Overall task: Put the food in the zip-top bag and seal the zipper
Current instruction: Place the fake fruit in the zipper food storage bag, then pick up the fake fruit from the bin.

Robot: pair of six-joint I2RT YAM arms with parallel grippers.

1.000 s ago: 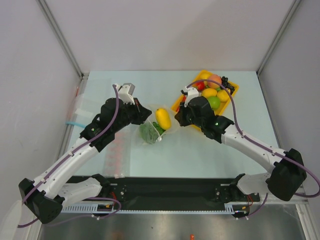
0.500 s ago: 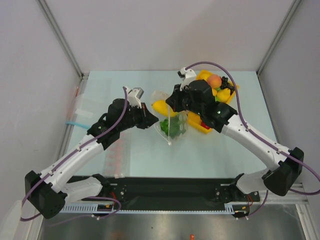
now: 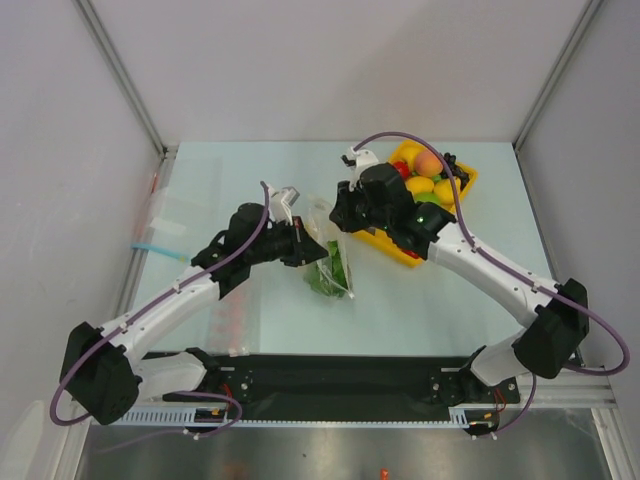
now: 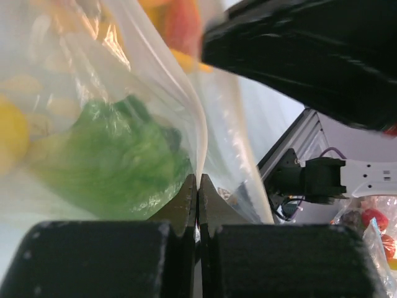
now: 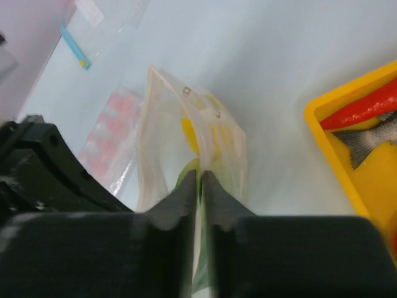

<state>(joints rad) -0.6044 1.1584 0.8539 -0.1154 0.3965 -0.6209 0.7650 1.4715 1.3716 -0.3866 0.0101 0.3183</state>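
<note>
Lettuce [image 4: 111,155], yellow fruit [image 5: 190,133] in zip-top bag [image 5: 158,143]; left hand [image 4: 197,186] pinching it, right hand [image 5: 200,180] slightly open at it

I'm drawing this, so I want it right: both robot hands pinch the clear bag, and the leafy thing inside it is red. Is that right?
Not quite. The leafy thing inside is green, not red, as the left wrist view shows. Only the left gripper pinches the clear bag; the right gripper is slightly open.
</note>
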